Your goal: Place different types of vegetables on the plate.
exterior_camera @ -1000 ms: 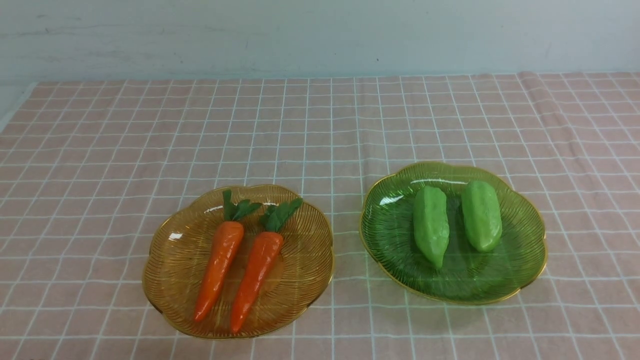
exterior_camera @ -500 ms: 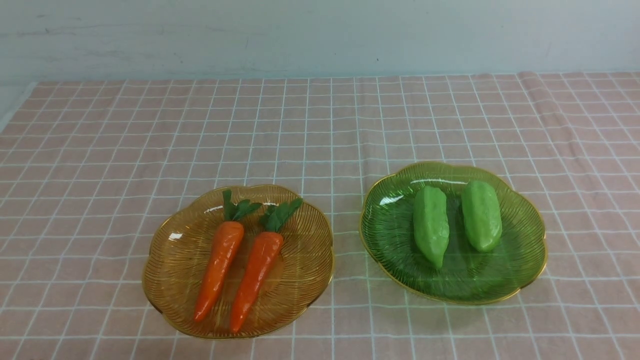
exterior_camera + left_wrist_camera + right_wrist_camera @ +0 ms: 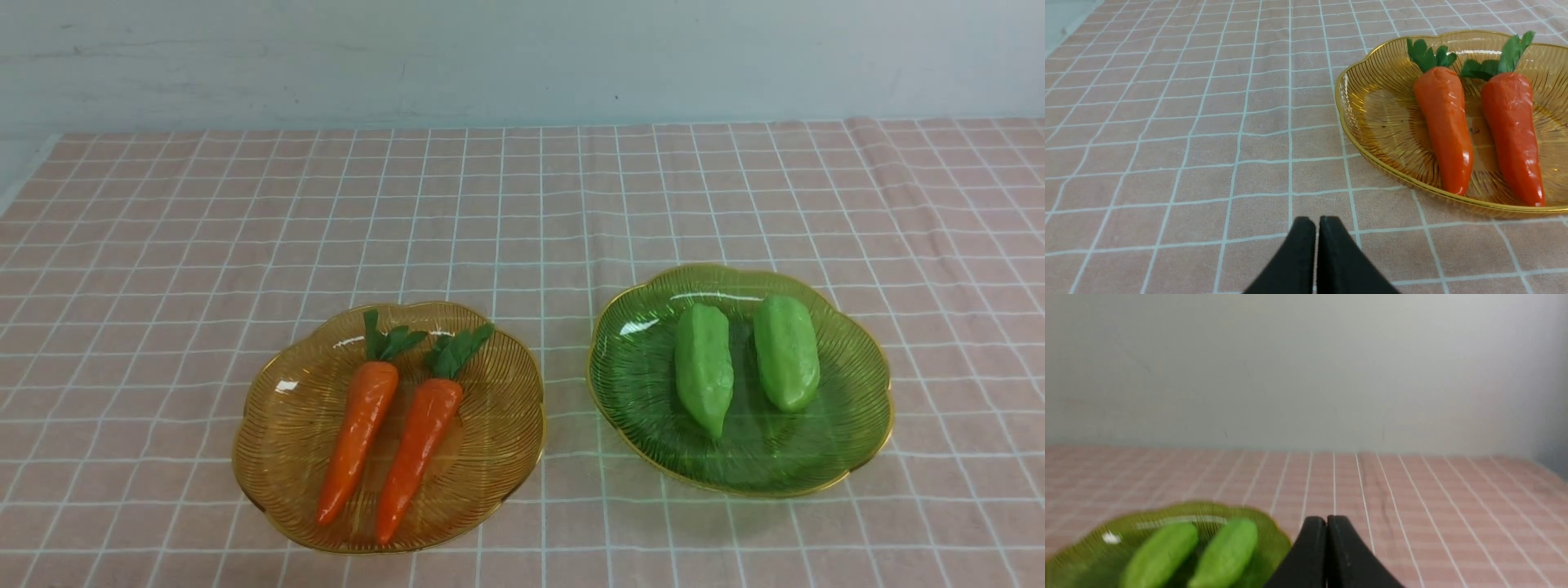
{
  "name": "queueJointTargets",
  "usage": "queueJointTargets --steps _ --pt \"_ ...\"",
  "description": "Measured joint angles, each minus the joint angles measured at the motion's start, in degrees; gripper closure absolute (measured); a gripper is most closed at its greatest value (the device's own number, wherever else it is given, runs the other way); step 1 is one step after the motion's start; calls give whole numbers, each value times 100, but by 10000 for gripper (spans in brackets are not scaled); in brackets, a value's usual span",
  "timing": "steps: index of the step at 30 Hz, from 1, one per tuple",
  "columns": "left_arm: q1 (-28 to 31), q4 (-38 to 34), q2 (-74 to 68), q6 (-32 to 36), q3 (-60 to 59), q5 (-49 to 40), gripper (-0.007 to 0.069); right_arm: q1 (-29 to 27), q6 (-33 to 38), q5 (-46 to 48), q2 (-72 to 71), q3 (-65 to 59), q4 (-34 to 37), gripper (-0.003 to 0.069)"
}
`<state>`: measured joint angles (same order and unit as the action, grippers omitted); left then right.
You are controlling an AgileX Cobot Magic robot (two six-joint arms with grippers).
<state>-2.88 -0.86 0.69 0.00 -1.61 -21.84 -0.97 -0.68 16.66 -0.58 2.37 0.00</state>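
Carrots on amber plate.

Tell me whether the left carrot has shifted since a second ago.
No. The left carrot lies at the same spot against the amber plate's rim.

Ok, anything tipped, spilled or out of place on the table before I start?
Nothing stands out. Both carrots lie side by side in the amber plate, both gourds in the green plate, all intact on the checked cloth.
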Motion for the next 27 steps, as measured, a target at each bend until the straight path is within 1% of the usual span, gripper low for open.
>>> queueJointTargets --steps 3,9,27 --pt "0 0 0 0 0 0 627 -104 -6 122 0 -327 0 674" --pt "0 0 0 0 0 0 627 -151 -17 534 0 -391 0 674" --pt "0 0 0 0 0 0 627 -151 -22 553 0 -391 0 674"
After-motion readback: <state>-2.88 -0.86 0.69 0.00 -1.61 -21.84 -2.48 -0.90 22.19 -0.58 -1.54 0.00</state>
